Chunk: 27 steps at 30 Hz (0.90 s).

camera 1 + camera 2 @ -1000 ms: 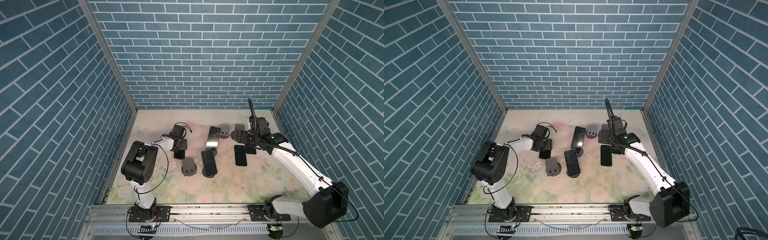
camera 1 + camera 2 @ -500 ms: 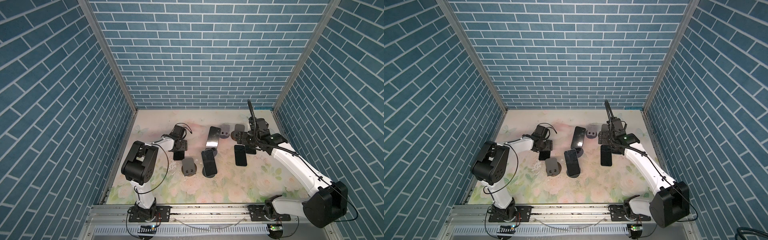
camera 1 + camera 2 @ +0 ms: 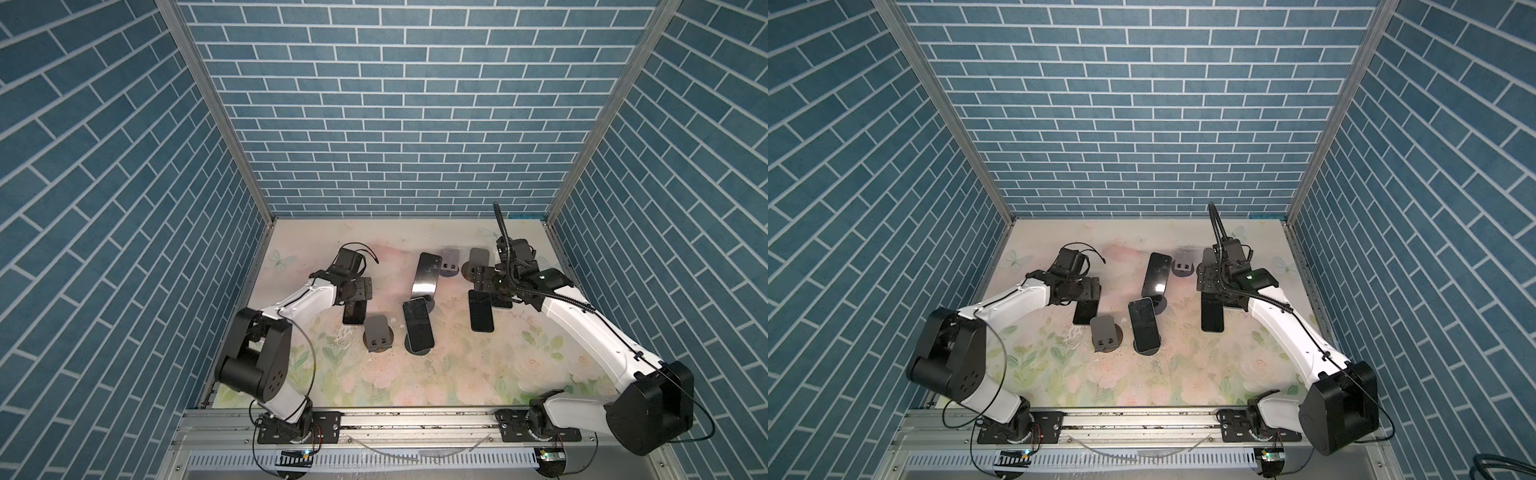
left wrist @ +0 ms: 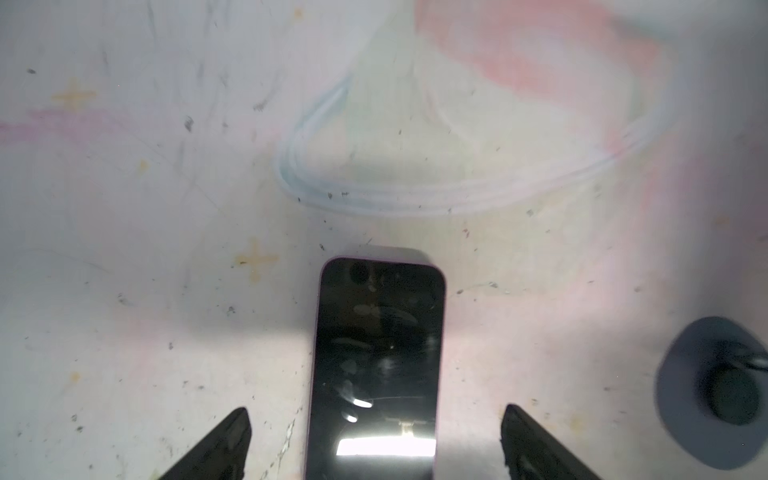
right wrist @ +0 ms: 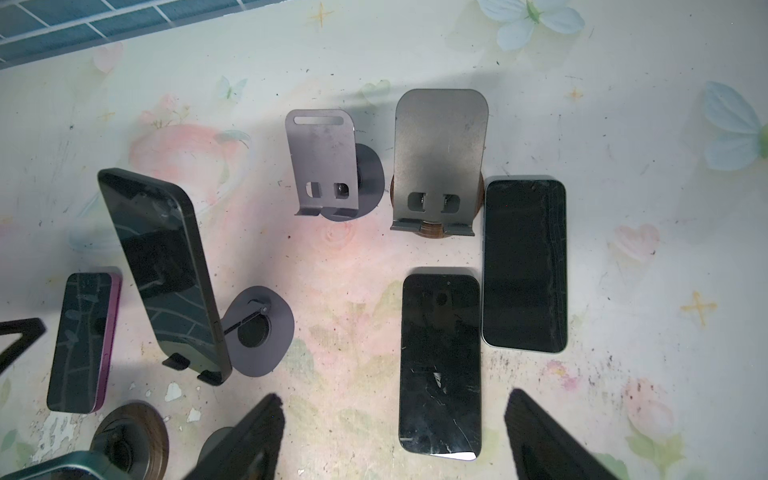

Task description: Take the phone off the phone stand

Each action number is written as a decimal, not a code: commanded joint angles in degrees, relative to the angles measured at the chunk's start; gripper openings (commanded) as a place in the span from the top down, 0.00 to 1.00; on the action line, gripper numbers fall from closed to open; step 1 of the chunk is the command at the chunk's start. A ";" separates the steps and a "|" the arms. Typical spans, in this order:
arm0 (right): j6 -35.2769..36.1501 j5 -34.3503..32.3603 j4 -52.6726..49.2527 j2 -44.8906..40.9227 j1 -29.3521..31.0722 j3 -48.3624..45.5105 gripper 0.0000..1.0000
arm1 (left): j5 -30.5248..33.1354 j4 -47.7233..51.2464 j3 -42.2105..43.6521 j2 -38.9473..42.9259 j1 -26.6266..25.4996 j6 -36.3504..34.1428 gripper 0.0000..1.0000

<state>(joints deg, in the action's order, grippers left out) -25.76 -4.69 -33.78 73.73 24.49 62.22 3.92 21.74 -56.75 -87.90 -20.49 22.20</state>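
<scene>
— On the left half of the bench (image 4: 166,208), what do we find under the left claw (image 4: 375,410)?

— We find the purple-edged phone (image 4: 376,353) lying flat, screen up. The claw is spread wide: its fingers (image 4: 220,444) stand on either side of the phone with bare bench between each one and the phone's edge, so we see it pinching nothing.

— Is that phone on a stand?

— No. In a top view it lies off the empty stand (image 3: 377,332), which sits just beside it, toward the front edge. We cannot tell whether the two touch.

— And toward the right edge?

— We see the right claw (image 5: 395,395) spread as well, pinching nothing. Below it two dark phones lie flat, side by side: the inner flat phone (image 5: 440,365) and the outer flat phone (image 5: 524,266), the latter nearer the right edge. Toward the back edge we count two bare stands, the slotted stand (image 5: 326,166) and the plain stand (image 5: 440,162), which is just beside the outer flat phone.

— What do we have around the middle of the bench?

— The tall phone (image 5: 164,270) leans nearly upright on a round-based stand (image 5: 278,332), and the front phone (image 3: 417,330) is propped at a tilt nearer the front edge.
</scene>
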 commanded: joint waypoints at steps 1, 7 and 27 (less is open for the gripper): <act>-2.09 0.12 0.52 -0.87 0.29 -1.73 0.15 | -0.50 0.49 2.67 4.96 -0.03 1.09 0.02; -2.35 0.39 1.24 -0.53 0.27 -2.32 0.15 | -3.48 -0.05 9.76 17.30 -1.60 7.94 0.00; -2.45 1.51 2.45 -1.08 0.38 -3.02 0.15 | 23.37 14.78 10.26 24.37 -29.71 33.01 0.00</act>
<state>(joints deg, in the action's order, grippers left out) -27.20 -3.03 -31.22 74.00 24.49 60.88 22.90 33.41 -44.88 -62.02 -48.80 50.33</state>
